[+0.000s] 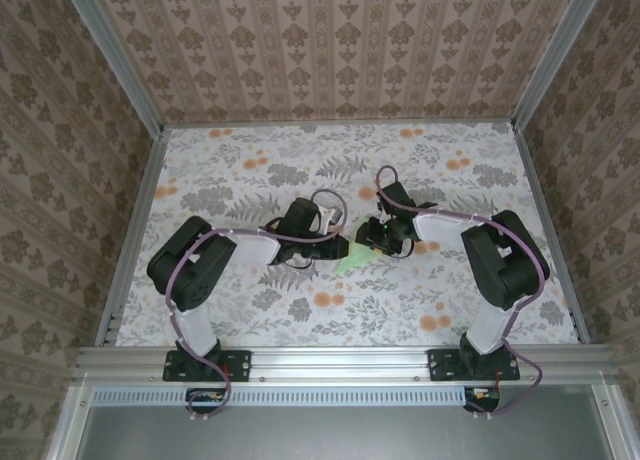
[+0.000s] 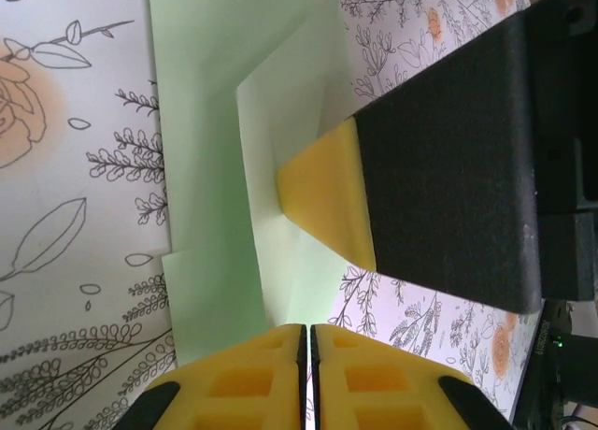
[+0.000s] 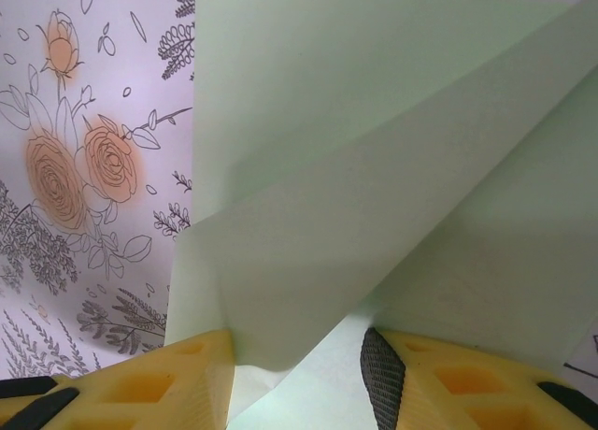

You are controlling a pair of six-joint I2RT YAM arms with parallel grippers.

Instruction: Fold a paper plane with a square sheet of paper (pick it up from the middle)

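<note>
The square sheet of paper (image 1: 352, 260), pale green, lies partly folded at the table's middle between both arms, with diagonal flaps (image 2: 210, 121). A finished paper plane is out of view. My left gripper (image 2: 308, 332) is at the sheet's left side, its yellow pads together with only a hairline gap (image 1: 343, 248). My right gripper (image 3: 294, 355) stands open over the paper, and a raised flap (image 3: 374, 196) comes down between its fingers, not pinched. In the left wrist view one yellow right fingertip (image 2: 322, 192) rests against that flap's crease. In the top view the right gripper (image 1: 378, 242) faces the left.
The floral tablecloth (image 1: 250, 180) stretches well to the left, right and far side of the paper. Aluminium rails (image 1: 340, 358) frame the table and patterned walls close it in. Both arms' elbows (image 1: 190, 265) (image 1: 505, 260) bulge outward near the front.
</note>
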